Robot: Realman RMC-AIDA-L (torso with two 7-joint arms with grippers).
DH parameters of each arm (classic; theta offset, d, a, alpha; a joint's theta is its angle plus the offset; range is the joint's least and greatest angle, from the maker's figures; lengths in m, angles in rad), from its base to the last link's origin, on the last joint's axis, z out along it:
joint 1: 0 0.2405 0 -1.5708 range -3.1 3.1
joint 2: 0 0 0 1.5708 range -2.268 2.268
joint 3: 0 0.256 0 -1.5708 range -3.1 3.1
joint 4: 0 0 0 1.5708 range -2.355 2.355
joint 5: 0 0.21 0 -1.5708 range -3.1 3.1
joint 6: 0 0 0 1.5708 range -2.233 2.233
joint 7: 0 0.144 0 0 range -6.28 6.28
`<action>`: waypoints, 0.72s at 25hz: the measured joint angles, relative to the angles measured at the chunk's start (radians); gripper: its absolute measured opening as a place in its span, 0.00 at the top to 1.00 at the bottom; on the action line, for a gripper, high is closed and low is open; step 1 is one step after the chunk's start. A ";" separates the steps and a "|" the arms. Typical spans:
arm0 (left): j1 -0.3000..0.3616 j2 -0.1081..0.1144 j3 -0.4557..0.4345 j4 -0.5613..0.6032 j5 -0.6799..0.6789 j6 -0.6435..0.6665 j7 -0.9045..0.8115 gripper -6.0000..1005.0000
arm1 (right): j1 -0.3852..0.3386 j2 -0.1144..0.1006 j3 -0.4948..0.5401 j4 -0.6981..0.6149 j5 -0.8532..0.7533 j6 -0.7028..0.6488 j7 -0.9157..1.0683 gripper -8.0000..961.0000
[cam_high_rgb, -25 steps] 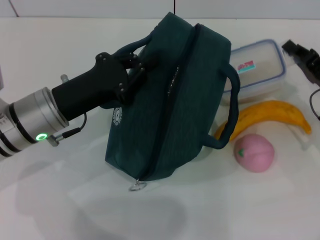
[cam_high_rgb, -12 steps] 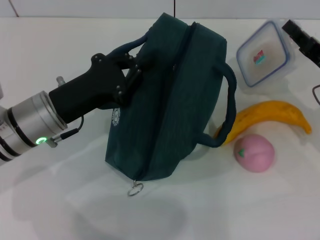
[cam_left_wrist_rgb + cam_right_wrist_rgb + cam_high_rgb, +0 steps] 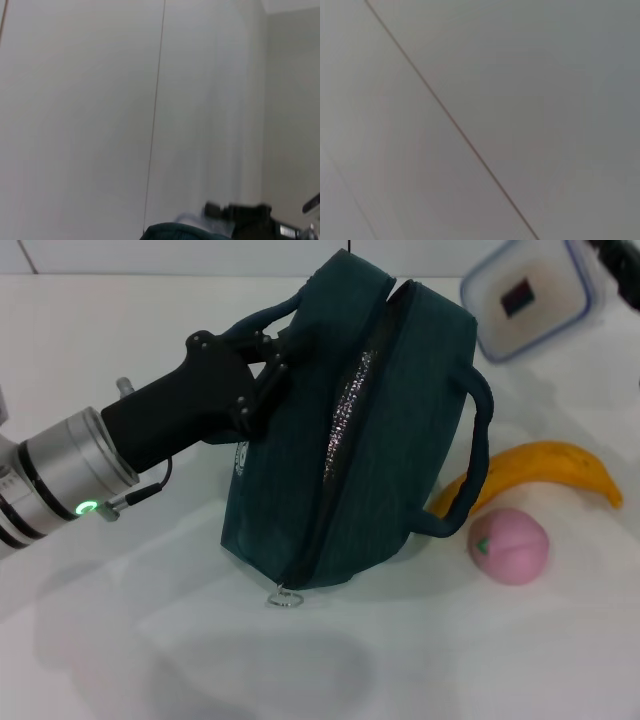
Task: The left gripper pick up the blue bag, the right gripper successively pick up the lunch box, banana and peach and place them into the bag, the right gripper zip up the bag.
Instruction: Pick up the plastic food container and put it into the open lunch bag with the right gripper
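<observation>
From the head camera I see my left gripper [image 3: 268,375], a black two-fingered claw on a silver cylindrical wrist with a green light, closed on the left side panel of the dark teal-blue fabric lunch bag [image 3: 385,455], holding the bag tilted so that only its lower end, near the ring zipper pull [image 3: 286,598], rests on the white table [image 3: 150,640]. The long zipper is parted and a strip of silver foil lining shows along the gap. At the top right edge, the flat clear plastic lunch box with a blue-rimmed lid [image 3: 530,295] hangs in the air above and beside the bag's far end, tilted on edge. My right gripper [image 3: 618,255] is only a black sliver at the frame corner touching the box; I take it to be gripping the box, but its fingers are out of sight and I cannot tell how far they stand. The curved yellow banana [image 3: 545,475] lies on the table right of the bag, with the small round pink peach [image 3: 510,545] just in front of it.
</observation>
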State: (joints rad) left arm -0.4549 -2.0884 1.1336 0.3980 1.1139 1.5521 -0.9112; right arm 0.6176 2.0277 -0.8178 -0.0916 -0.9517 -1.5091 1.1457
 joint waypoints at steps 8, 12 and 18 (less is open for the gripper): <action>-0.013 -0.002 0.000 -0.002 -0.002 -0.031 -0.005 0.95 | 0.093 0.000 0.000 -0.024 0.037 -0.188 0.039 0.89; -0.028 -0.002 0.000 -0.005 -0.002 -0.072 -0.003 0.95 | 0.152 0.000 -0.005 -0.017 0.037 -0.223 0.042 0.90; -0.070 -0.002 -0.004 -0.041 -0.002 -0.126 0.002 0.95 | 0.209 0.000 -0.039 -0.012 0.032 -0.228 0.075 0.90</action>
State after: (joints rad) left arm -0.5247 -2.0908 1.1300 0.3571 1.1119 1.4258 -0.9094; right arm 0.8269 2.0278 -0.8567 -0.1039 -0.9196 -1.7373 1.2211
